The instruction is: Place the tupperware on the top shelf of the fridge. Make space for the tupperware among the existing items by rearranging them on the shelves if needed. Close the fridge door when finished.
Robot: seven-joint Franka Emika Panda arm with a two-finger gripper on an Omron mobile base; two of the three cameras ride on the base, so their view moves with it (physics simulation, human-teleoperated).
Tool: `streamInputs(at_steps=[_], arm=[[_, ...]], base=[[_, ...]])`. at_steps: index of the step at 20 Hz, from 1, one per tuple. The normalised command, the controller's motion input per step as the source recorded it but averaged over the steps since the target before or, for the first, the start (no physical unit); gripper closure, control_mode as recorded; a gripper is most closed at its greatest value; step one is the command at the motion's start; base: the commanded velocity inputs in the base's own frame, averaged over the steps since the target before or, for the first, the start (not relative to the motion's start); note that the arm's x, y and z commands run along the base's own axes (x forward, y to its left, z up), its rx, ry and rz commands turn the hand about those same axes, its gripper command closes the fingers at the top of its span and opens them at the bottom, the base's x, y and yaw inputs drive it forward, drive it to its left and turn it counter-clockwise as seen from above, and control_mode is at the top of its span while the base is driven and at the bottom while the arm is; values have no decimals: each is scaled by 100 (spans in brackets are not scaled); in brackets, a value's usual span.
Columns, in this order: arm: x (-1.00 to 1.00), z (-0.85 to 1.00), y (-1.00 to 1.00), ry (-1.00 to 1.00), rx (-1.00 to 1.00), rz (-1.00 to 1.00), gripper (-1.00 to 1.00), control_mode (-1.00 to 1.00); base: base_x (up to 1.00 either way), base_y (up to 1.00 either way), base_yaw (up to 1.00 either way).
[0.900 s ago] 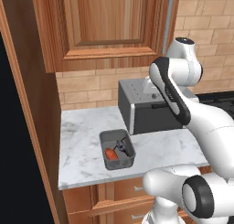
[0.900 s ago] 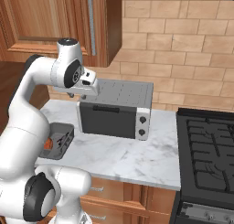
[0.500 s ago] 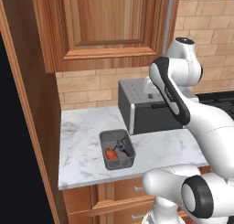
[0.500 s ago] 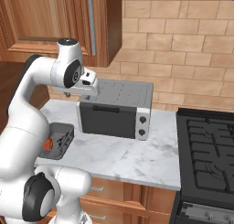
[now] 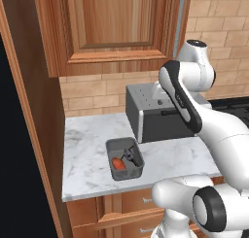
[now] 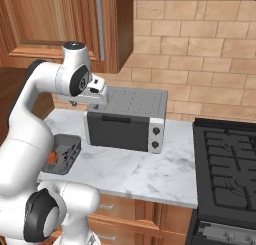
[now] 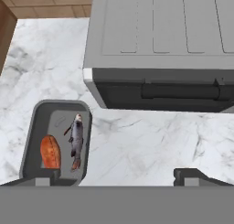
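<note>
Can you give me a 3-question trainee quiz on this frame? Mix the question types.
1. True or false: the tupperware stands on the marble counter, not yet lifted.
2. What lies inside the tub? A) a cheese wedge and a jar B) an orange food piece and a small dark fish C) two glasses
3. Fill in: the claw is ____, with nothing between its fingertips.

Key: 1 true. 2 B. 3 open. In the hand view one fingertip sits over the tub's near rim and the other over bare marble, with the toaster oven beyond.
</note>
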Motion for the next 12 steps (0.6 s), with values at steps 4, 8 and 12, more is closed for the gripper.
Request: streamInputs(at_steps=[4,8,12], arm=[[0,0,0,0,0,0,-100,-100],[3,-27,4,0,0,0,-100,-100],[1,-95,58,3,-2,2,-100,-100]], base=[[0,0,0],[0,0,0],[0,0,0]])
